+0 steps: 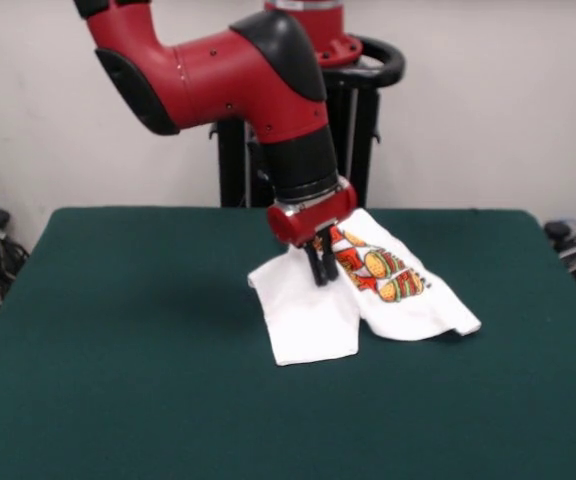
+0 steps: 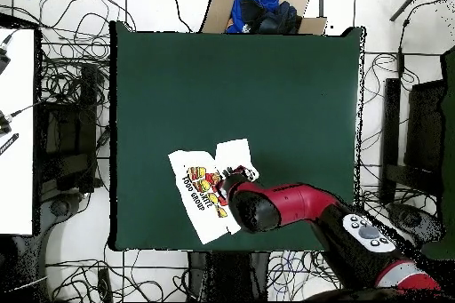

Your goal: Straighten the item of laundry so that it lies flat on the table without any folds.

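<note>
My end effector (image 1: 319,268) points down at a slight tilt with its two dark fingers drawn nearly together, tips at the cloth of the item of laundry (image 1: 368,300). From the front view I judge that they pinch a ridge of white fabric where a blank flap meets the printed panel, though I cannot see the cloth between them outright. In the overhead view my own wrist covers the spot, so that view does not settle it.

Directly below and towards the camera side of my end effector lies the plain white flap, folded over so no print shows. To the other side, just beside my fingers, the burger and fries print faces up and runs away from me to a lower corner that rests flat. The shirt sits on the worktop (image 1: 118,330) near the edge by my base, with green surface open on its other sides.

To do this step well, I think I should lift only slightly, enough to free the folded layer, then draw it away from the printed panel in the direction the flap must open. I should keep low so the rest stays anchored by friction. If the whole shirt slides, I judge my hold has caught two layers and I should regrip on the edge alone.
</note>
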`<move>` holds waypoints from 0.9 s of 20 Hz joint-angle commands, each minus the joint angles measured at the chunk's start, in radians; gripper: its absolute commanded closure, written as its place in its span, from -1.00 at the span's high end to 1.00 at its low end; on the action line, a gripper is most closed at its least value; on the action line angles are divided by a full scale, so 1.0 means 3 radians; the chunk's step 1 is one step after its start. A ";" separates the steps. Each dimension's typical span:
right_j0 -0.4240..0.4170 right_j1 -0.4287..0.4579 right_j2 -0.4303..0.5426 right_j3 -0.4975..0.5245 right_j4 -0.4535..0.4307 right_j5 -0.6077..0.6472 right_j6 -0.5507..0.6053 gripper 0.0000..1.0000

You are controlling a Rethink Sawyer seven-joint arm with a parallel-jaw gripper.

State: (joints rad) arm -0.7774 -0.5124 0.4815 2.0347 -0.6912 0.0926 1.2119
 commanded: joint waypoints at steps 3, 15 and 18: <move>0.0315 -0.0012 -0.0349 -0.0244 -0.0056 0.0412 0.0333 -1.00; 0.0622 -0.0192 -0.0806 -0.0283 -0.0052 0.0441 0.0392 -1.00; 0.0729 -0.0268 -0.0951 -0.0296 -0.0082 0.0388 0.0419 -1.00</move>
State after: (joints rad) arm -0.6121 -0.5668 0.3004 2.0338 -0.6907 0.1073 1.2119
